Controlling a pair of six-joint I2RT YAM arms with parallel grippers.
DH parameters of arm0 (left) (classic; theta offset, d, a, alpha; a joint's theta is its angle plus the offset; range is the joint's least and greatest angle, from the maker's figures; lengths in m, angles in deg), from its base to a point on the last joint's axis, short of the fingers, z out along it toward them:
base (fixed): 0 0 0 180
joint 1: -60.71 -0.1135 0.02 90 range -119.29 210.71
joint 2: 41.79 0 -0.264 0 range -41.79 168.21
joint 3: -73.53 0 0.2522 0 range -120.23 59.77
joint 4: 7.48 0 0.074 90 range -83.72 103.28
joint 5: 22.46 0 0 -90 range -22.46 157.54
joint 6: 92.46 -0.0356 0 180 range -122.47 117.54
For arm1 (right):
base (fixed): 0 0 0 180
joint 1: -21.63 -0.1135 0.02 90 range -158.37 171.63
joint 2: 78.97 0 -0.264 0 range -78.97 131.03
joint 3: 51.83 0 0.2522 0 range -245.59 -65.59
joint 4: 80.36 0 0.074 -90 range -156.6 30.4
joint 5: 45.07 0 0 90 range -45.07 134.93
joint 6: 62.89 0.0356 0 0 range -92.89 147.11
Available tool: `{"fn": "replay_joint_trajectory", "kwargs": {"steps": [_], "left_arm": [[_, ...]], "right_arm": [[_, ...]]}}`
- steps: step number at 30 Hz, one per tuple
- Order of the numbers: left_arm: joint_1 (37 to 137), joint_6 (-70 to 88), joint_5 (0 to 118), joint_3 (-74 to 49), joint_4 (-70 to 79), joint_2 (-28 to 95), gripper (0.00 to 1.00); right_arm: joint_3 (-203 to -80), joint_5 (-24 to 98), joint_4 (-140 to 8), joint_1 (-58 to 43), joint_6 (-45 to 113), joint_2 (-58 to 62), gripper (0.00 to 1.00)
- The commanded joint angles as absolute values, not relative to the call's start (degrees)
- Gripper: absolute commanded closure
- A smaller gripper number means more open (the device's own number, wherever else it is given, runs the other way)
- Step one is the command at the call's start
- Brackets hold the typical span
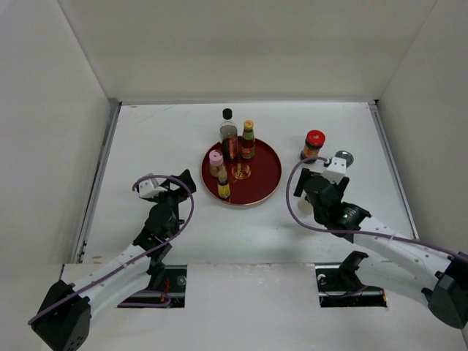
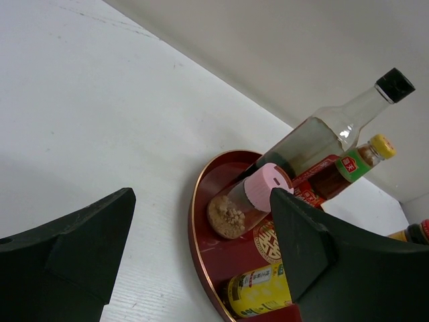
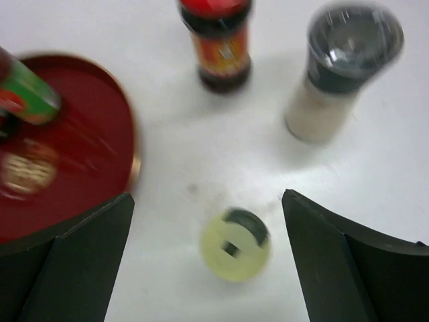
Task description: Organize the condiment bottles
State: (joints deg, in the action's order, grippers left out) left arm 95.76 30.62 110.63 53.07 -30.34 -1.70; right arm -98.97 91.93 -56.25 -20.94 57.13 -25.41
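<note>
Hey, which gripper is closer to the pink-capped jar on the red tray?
Left. The left gripper is open just left of the tray, facing the pink-capped jar; the right gripper is beyond the tray's right side.

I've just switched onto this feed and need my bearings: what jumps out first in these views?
The round red tray in the middle of the table draws the eye, with the tall clear glass black-capped bottle standing at its far edge. To its right, off the tray, stand a red-capped jar and a grey-capped shaker. The right end effector is open over a small cream-capped bottle.
</note>
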Motion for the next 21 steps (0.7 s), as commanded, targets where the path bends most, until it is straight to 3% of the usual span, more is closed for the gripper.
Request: {"fn": "replay_joint_trajectory", "kwargs": {"steps": [1,7,12,14,18,21], "left_arm": [[96.3,31.3,110.2,52.4,-32.1,-0.9,0.18],[96.4,31.3,110.2,52.1,-32.1,-0.3,0.18],[96.1,31.3,110.1,52.5,-31.9,-1.1,0.18],[96.6,31.3,110.3,52.4,-32.0,-1.2,0.18],[96.0,31.3,109.9,52.4,-32.4,0.0,0.18],[96.3,31.4,109.9,52.2,-32.6,0.9,0.18]], "right_arm": [[-97.1,88.6,-46.1,-19.9,64.7,-26.3,0.03],[-97.5,87.7,-50.9,-18.6,65.1,-19.7,0.1],[-96.5,90.0,-60.3,-17.3,62.7,-14.7,0.44],[-96.9,94.2,-62.9,-18.4,59.8,-14.8,0.5],[-100.6,98.1,-67.7,-24.5,53.6,-17.3,0.52],[-104.3,90.1,-75.4,-25.0,50.8,-14.3,0.52]]}}
